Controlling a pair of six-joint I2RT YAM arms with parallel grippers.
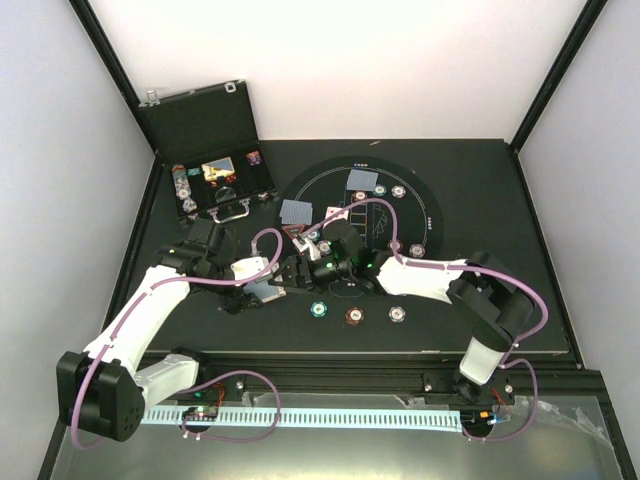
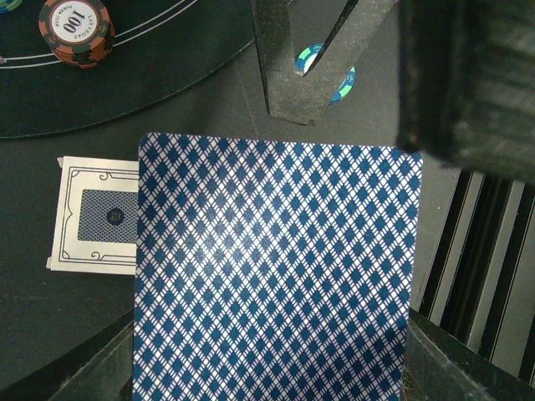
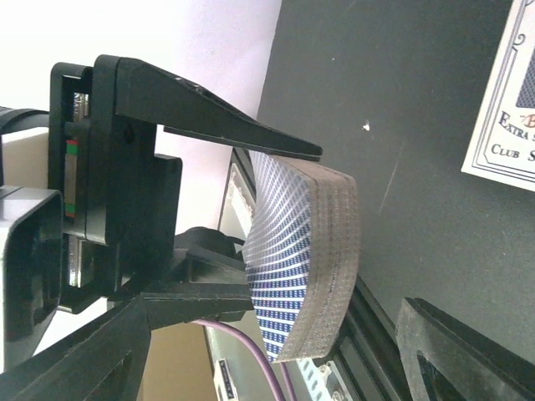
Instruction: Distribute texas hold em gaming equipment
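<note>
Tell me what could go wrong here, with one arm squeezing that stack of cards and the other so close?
1. The deck is bowed in the left gripper's squeeze; it might spring loose and scatter.
2. The right gripper, open and very close, might drag off several cards instead of one.
</note>
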